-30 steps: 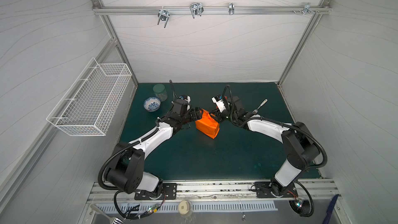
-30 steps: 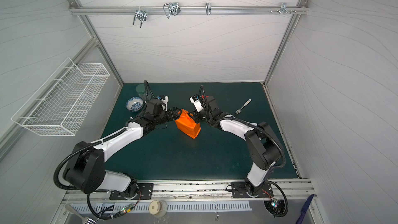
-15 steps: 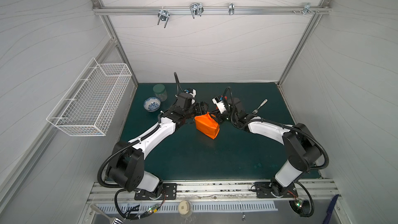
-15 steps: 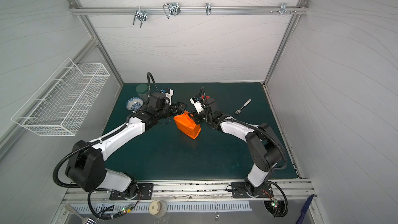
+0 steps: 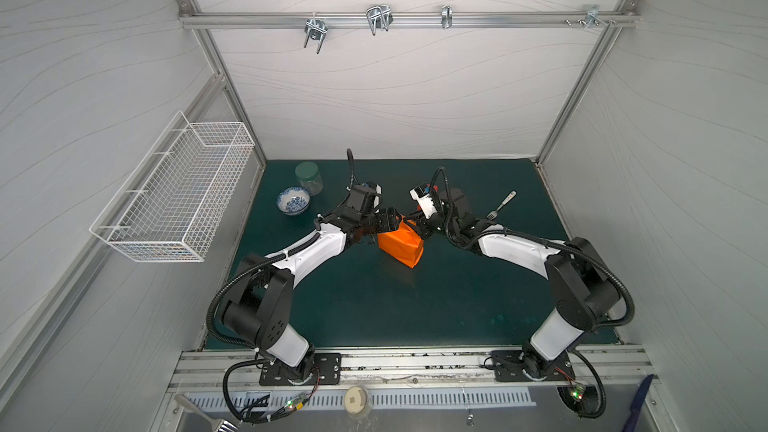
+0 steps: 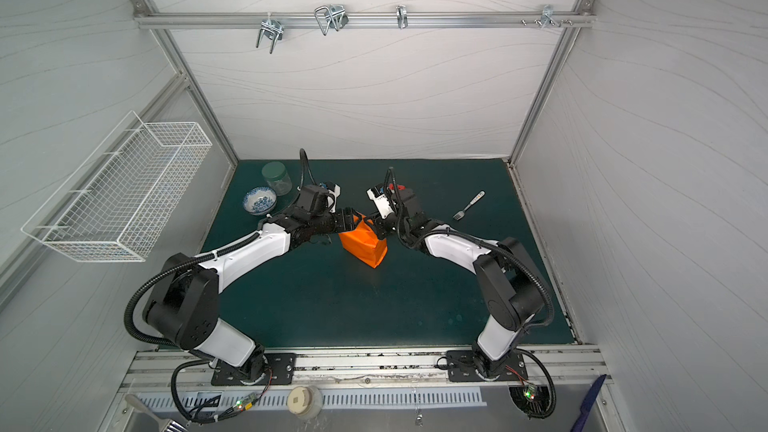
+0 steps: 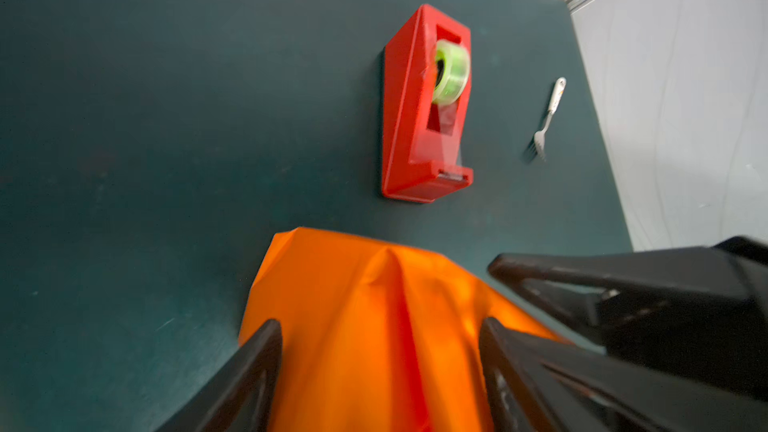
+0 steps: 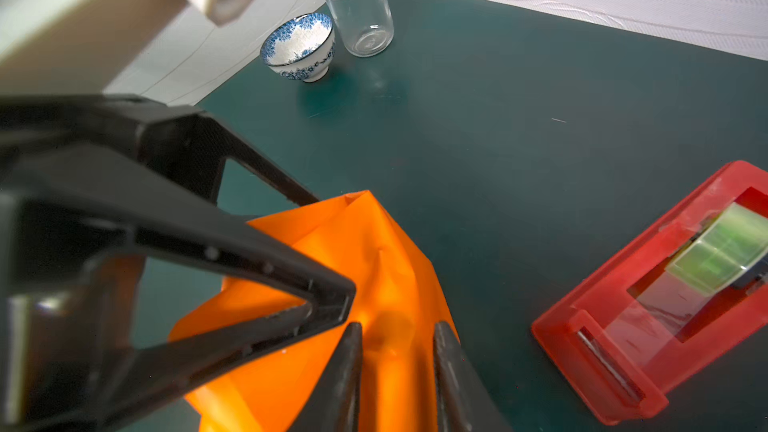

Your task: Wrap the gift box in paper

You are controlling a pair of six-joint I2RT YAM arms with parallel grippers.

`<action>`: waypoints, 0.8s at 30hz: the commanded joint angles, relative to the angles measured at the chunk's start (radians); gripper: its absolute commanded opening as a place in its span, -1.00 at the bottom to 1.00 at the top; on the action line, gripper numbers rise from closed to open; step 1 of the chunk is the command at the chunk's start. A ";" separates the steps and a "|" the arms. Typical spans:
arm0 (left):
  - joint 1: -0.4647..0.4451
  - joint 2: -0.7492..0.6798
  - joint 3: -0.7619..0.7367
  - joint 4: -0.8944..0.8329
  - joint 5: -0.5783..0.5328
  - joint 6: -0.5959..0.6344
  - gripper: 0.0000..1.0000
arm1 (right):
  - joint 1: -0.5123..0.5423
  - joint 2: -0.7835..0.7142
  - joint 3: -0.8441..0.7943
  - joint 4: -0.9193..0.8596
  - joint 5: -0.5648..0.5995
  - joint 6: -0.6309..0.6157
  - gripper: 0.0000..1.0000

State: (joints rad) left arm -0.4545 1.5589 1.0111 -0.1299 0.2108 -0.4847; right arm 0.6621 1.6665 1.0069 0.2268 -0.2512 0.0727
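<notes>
The paper (image 5: 401,245), bright orange, is lying folded into a parcel near the middle of the bench (image 5: 374,309), slightly toward its back edge, and is hiding the gift box completely. One end is standing up in loose, untaped flaps. These look likely to spring open or tear if either arm tugs, and the light parcel may slide. The left gripper (image 7: 380,326) is reaching in low, with its jaws spread wide on either side of the raised end. The right gripper (image 8: 397,328) is meeting it from the opposite side, jaws narrowly parted over a paper ridge. Whether they are pinching it is unclear. A red tape dispenser (image 7: 424,118) is sitting just beyond, toward the back edge.
</notes>
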 commanded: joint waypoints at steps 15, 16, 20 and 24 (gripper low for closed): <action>0.000 -0.022 -0.090 0.020 -0.030 0.022 0.56 | -0.044 -0.110 0.053 -0.232 0.013 0.247 0.26; 0.000 -0.023 -0.092 0.023 -0.029 0.021 0.56 | -0.047 -0.113 0.045 -0.246 0.018 0.278 0.31; 0.001 -0.029 -0.092 0.024 -0.033 0.018 0.56 | -0.052 -0.095 0.016 -0.249 -0.009 0.421 0.47; 0.000 -0.037 -0.087 0.022 -0.028 0.012 0.58 | -0.055 -0.027 0.027 -0.236 -0.063 0.480 0.52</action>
State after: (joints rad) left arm -0.4534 1.5291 0.9379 -0.0490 0.1944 -0.4744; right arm 0.6128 1.5955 1.0393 0.0177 -0.2710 0.4530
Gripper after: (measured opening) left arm 0.789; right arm 0.761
